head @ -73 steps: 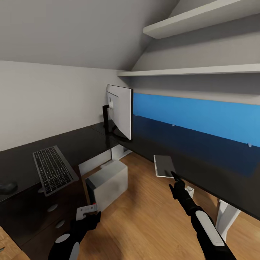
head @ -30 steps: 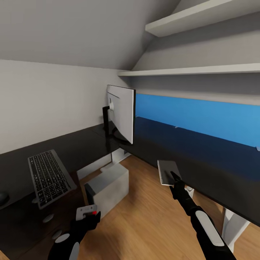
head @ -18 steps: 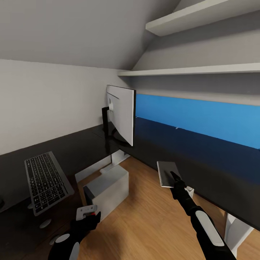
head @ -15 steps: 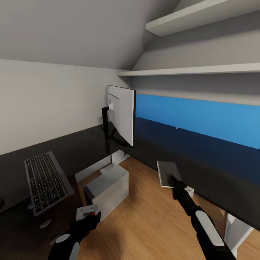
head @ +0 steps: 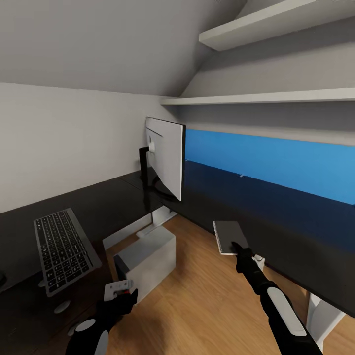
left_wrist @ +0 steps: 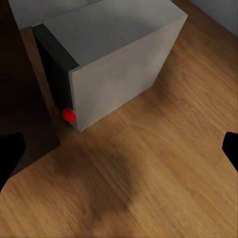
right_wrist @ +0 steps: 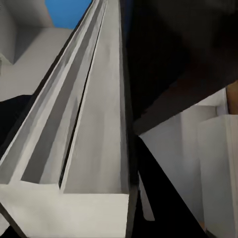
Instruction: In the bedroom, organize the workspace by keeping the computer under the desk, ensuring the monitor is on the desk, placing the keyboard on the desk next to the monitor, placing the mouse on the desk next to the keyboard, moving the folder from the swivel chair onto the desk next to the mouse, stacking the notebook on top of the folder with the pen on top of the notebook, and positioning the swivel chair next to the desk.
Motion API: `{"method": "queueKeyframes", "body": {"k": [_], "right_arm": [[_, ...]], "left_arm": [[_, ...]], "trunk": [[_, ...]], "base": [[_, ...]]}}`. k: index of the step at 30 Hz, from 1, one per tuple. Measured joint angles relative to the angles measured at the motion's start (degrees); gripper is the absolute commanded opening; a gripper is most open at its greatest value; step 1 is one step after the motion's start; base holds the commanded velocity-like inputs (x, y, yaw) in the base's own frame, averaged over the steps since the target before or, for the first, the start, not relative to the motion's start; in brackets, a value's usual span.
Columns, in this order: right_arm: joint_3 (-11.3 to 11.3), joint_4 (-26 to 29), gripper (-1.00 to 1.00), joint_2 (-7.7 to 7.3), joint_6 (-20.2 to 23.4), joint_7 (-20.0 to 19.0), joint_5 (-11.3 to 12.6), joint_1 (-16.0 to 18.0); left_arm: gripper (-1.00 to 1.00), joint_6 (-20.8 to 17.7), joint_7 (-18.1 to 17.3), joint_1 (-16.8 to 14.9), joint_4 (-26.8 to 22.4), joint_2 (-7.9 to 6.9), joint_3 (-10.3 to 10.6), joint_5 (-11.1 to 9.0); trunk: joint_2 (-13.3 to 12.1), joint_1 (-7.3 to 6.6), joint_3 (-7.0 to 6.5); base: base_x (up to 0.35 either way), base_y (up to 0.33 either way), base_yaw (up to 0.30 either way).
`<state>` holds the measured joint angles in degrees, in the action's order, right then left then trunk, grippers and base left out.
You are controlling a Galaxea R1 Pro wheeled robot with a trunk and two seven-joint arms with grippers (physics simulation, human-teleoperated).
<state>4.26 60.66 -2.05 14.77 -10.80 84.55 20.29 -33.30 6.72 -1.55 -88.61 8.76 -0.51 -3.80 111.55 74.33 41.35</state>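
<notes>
My right pincer (head: 241,249) is clenched on the notebook (head: 228,237), held at the counter (head: 276,222) edge, long axis running away from me. The left pincer (head: 120,289) hangs released above the computer (head: 148,254), well apart.

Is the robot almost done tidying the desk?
Not yet. Done: the computer sits under the desk, and the monitor and keyboard are on top. In hand: the right gripper holds the notebook. Left: stacking it on a folder, with a pen on top.
</notes>
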Motion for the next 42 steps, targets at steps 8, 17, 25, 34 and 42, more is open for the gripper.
{"method": "queueKeyframes", "body": {"k": [8, 17, 25, 34, 42], "right_arm": [[-0.22, 0.67, -1.00, -0.01, 0.27, -0.24, -0.22, -0.01], [-2.31, 1.28, -1.00, 0.24, 0.75, -0.09, -0.09, -0.01], [-9.52, 1.44, -1.00, 0.28, 0.85, 0.07, -0.35, -0.01], [-13.47, 2.17, -1.00, 0.30, 0.81, 0.10, -0.37, -0.01], [-16.56, 2.58, -1.00, 0.26, 0.77, 0.14, -0.42, -0.01]], "left_arm": [[1.00, 0.00, 0.00, 0.00, 0.00, 0.00, 0.00, 0.00], [1.00, 0.00, -0.01, 0.01, -0.01, 0.00, -0.01, -0.01], [1.00, -0.05, -0.01, 0.01, -0.01, 0.00, -0.01, -0.02], [1.00, -0.05, -0.01, 0.01, -0.01, 0.00, -0.01, -0.01], [1.00, 0.05, -0.01, 0.01, -0.01, 0.00, -0.01, -0.01]], "trunk": [[-3.21, -1.76, -1.43], [-6.04, -3.30, -2.72], [-6.03, -3.30, -2.95], [-6.04, -3.30, -3.25], [-6.04, -3.30, -3.52]], "base": [[0.000, 0.000, 0.000], [0.000, 0.000, 0.055], [0.000, 0.000, 0.229], [0.000, 0.000, 0.250], [0.000, 0.000, 0.253]]}}
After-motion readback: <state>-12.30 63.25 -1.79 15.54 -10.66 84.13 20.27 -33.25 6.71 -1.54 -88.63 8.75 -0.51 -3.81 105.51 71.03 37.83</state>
